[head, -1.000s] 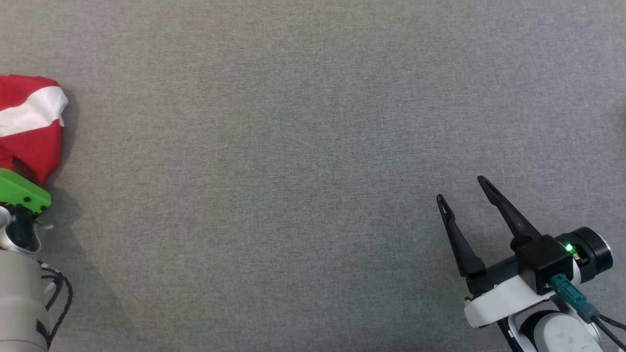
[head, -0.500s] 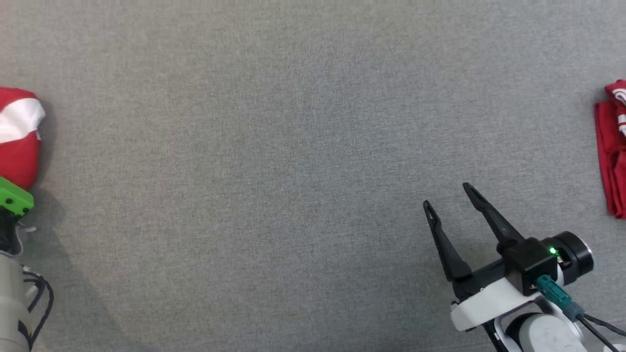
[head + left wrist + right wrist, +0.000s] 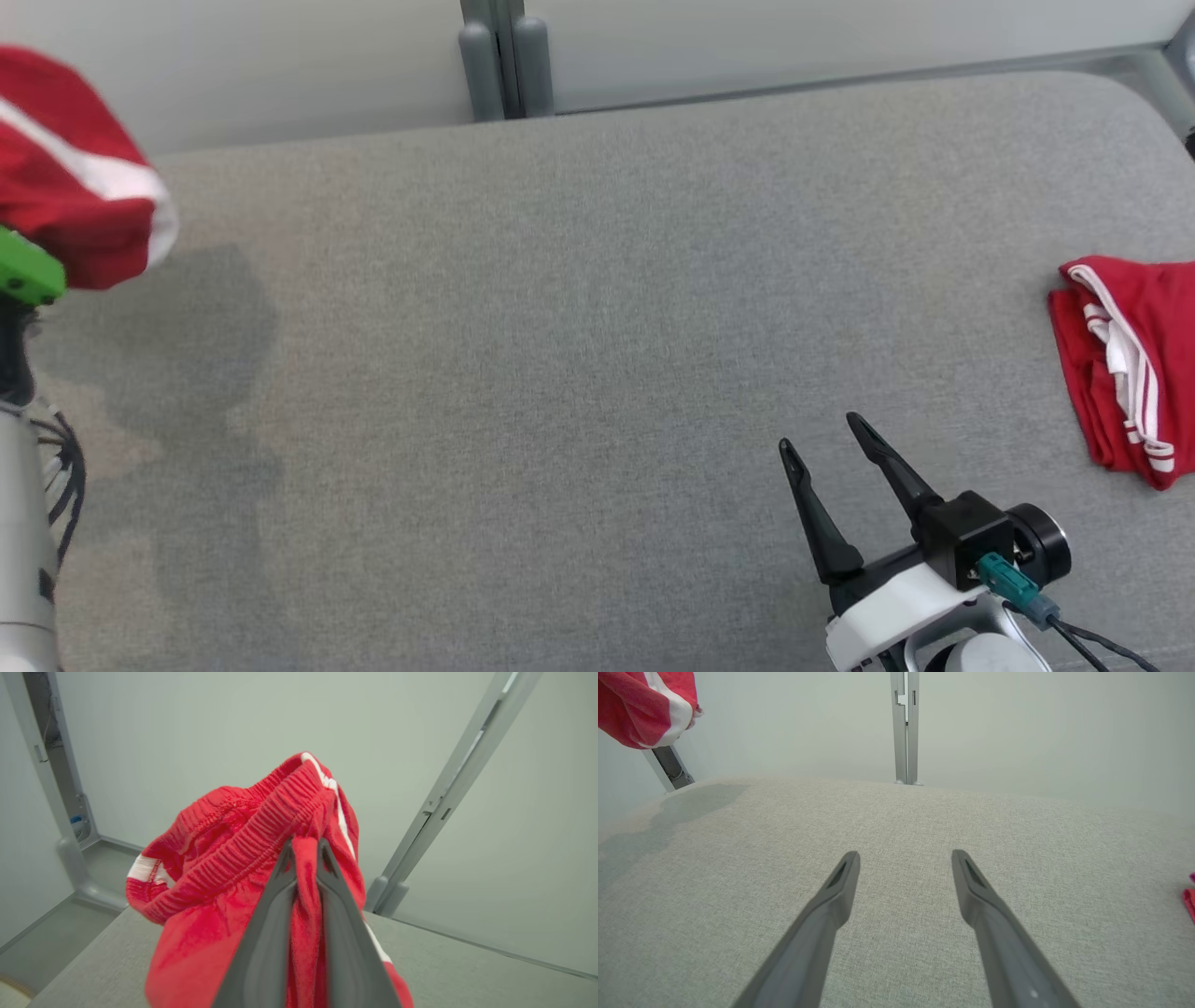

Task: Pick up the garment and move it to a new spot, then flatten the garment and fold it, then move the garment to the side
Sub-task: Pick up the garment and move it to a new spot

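Note:
The garment is a pair of red shorts with white stripes and a ribbed waistband. My left gripper is shut on a fold of it just below the waistband, and the cloth hangs bunched in the air. In the head view the garment is at the far left, above its shadow on the table, with the green mount of my left wrist beneath it. The garment also appears at the right wrist view's top left. My right gripper stands open over the table at the lower right, holding nothing.
A grey fabric-covered table spreads ahead. A second red garment with white trim lies folded at its right edge. Behind the far edge are a pale wall and a grey upright post.
The head view has swung up, bringing the table's far edge and the wall into sight. My left gripper has raised the garment off the table. The right gripper stays open.

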Available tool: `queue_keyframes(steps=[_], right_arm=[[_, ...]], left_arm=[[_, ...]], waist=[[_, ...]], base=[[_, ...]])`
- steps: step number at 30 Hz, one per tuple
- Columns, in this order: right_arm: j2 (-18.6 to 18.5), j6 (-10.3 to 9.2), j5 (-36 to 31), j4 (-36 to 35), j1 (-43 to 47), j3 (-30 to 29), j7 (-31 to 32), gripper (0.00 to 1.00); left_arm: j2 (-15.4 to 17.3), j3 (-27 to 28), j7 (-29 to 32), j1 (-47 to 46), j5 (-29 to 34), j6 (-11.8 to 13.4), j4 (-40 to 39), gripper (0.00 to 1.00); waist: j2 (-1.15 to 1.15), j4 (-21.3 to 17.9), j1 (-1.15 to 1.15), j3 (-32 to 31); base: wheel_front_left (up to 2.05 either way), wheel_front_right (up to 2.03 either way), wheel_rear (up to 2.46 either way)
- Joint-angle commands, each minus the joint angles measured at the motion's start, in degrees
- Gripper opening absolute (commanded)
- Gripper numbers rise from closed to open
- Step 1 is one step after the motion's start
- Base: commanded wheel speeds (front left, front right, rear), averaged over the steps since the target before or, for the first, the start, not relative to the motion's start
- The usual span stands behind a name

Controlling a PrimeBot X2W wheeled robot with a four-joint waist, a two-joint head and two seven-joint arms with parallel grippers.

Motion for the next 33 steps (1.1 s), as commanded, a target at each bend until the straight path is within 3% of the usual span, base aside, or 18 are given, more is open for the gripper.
queue_keyframes(steps=[1,10,14,17,23,32,33], right_arm=[[0.01,-0.11,0.07,0.32,1.30,-0.53,-0.55,1.00],[1.31,-0.11,-0.37,0.97,1.58,-1.71,-1.58,1.00],[1.48,-0.11,-0.39,1.33,0.75,-1.14,-1.59,1.00],[1.55,-0.11,-0.56,1.15,0.01,-0.92,-1.50,1.00],[1.20,-0.11,-0.55,0.99,-0.77,-1.30,-1.73,1.00],[1.58,-0.11,-0.82,0.99,-1.54,-1.80,-2.21,1.00],[1.66,-0.11,-0.88,1.04,-1.52,-1.98,-2.28,1.00]], left_arm=[[-0.89,-1.27,0.67,1.58,-1.21,-0.26,-3.25,0.00],[-9.59,-8.80,4.83,13.09,-7.10,-0.27,-29.95,0.00],[-14.58,-11.63,6.19,17.78,-10.30,-0.11,-37.42,0.00],[-16.44,-14.41,6.63,20.04,-11.58,0.34,-40.15,0.00],[-17.77,-21.10,3.63,23.32,-12.13,2.38,-38.32,0.00],[-17.93,-31.99,-7.62,27.06,-14.67,5.24,-20.58,0.00],[-17.93,-32.89,-8.39,26.90,-14.40,5.65,-18.62,0.81]], waist=[[0.00,-0.70,0.00,-8.76],[0.00,-6.41,0.00,-11.32],[0.00,-10.14,0.00,-10.64],[0.00,-12.82,0.00,-9.38],[0.00,-17.49,0.00,-6.21],[0.00,-19.54,0.00,-3.33],[0.00,-19.28,0.00,-3.34]], base=[[0.00,0.00,0.00],[0.00,0.00,0.00],[0.00,0.00,0.00],[0.00,0.00,0.00],[0.00,0.00,0.00],[0.00,0.00,0.00],[0.00,0.00,0.00]])
